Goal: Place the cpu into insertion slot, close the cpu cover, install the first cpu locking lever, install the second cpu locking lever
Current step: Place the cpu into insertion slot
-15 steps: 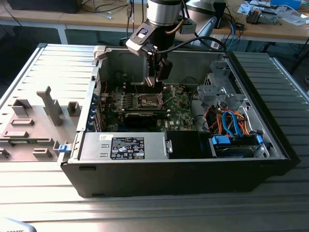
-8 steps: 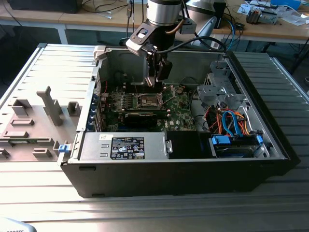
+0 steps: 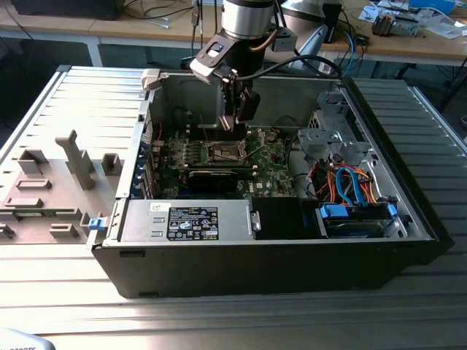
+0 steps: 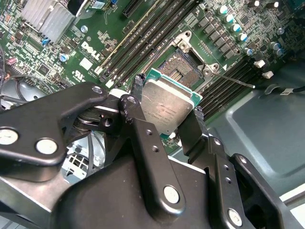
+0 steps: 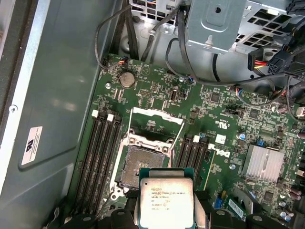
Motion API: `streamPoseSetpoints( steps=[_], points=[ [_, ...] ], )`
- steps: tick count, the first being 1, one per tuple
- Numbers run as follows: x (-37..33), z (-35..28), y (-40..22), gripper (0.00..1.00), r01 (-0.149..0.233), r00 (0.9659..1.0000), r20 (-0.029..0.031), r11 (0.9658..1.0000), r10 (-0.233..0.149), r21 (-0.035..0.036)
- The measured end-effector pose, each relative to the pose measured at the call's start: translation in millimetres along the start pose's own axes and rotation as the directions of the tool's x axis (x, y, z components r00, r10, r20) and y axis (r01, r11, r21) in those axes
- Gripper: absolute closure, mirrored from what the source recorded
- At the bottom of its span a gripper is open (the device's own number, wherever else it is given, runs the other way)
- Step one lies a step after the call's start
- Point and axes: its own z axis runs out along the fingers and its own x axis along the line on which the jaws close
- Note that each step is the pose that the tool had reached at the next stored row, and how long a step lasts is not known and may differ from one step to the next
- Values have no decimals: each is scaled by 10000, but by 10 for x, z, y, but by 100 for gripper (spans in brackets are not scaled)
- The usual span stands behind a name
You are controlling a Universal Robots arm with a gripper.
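**Gripper and cpu above the open socket.** Nearest you, the gripper (image 4: 167, 97) has its jaws clamped on opposite edges of the cpu (image 4: 164, 113), whose metal face is toward the wrist. The cpu hangs above the board, not yet in the socket (image 4: 183, 67), which lies bare beyond it. Past the socket the cover (image 5: 156, 119) stands raised, and a thin lever (image 4: 233, 80) lies clear. Memory slots (image 5: 101, 157) flank the socket. In the exterior view the gripper sits at twelve o'clock of the socket, the drive cage (image 3: 332, 135) at three o'clock and the power supply (image 3: 186, 219) at six. Risk, as judged: your grip is on thin edges only, so the cpu may slip or tilt. If you lower it askew or off-centre, a corner could bend the socket pins.
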Motion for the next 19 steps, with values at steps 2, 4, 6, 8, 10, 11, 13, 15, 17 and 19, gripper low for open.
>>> streamPoseSetpoints(
  steps=[2,4,6,8,10,11,13,15,17,19],
  points=[
    [0,0,0,45,-29,10000,-1,10000,29,1],
    [0,0,0,45,-55,10000,-2,10000,55,2],
    [0,0,0,45,-77,10000,-3,10000,77,3],
    [0,0,0,45,-118,9999,-4,9999,118,4],
    [0,0,0,45,-157,9999,-6,9999,157,5],
    [0,0,0,45,-186,9998,-7,9998,186,6],
    [0,0,0,45,-282,9996,-11,9996,282,9],
    [0,0,0,45,-360,9994,-14,9994,360,12],
    [0,0,0,45,-434,9991,-16,9991,434,15],
    [0,1,0,45,-492,9988,-19,9988,492,16]
  ],
)
